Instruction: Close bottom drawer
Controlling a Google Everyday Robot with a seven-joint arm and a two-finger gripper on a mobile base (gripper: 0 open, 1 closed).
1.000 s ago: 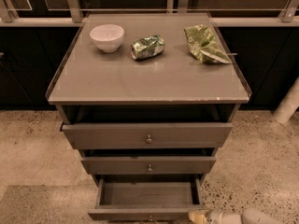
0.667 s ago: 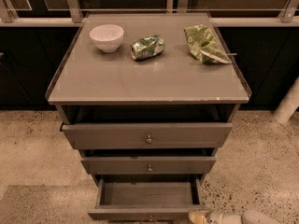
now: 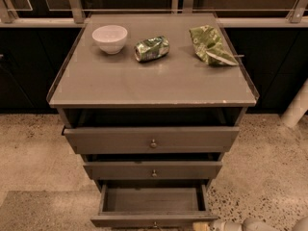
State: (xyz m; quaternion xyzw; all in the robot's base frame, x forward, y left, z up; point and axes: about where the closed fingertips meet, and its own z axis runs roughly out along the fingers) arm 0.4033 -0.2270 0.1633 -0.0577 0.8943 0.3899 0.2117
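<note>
The bottom drawer [image 3: 153, 219] is the lowest of three grey drawers and stands pulled far out, its empty inside showing; its small knob sits at the frame's lower edge. My gripper [image 3: 204, 224] is at the bottom right, its pale tip right at the drawer front's right corner. The arm [image 3: 262, 224] runs off to the right along the bottom edge.
The top drawer [image 3: 152, 139] and middle drawer [image 3: 153, 169] stand slightly out. On the cabinet top [image 3: 154, 78] are a white bowl [image 3: 109, 37], a crushed green can [image 3: 151, 48] and a green chip bag [image 3: 210, 44]. A white pipe [image 3: 296, 107] stands at the right on the speckled floor.
</note>
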